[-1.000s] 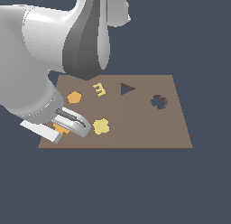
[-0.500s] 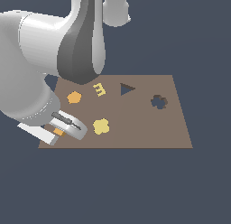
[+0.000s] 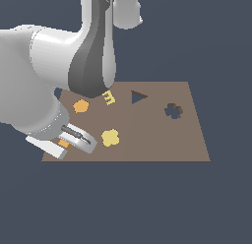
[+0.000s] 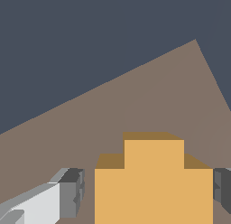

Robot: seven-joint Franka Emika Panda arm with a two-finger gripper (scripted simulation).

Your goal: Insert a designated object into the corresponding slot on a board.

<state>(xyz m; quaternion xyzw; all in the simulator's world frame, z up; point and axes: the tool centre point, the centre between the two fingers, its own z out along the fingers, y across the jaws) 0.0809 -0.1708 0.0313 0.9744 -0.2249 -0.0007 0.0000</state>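
Note:
The orange cross (image 3: 63, 144) lies flat on the brown board (image 3: 157, 139) at its near corner on the exterior view's left. Only a sliver of it shows there between the fingers. My gripper (image 3: 64, 141) is low over it, tilted, with its fingers straddling it. In the wrist view the cross (image 4: 153, 182) fills the space between the fingers (image 4: 72, 192), with a small gap on the left side only, so the gripper (image 4: 151, 193) is open. The dark clover-shaped slot (image 3: 173, 110) is far across the board on the exterior view's right.
An orange pentagon (image 3: 80, 106), a yellow E-shaped piece (image 3: 109, 97) and a pale-yellow clover piece (image 3: 110, 137) lie on the board. A dark triangular cutout (image 3: 138, 96) is near the far edge. The big arm hangs over the board's left part.
The gripper has moved down and slightly toward the exterior view's left, sinking around the orange cross, so less of the cross shows. The pieces on the board have not moved.

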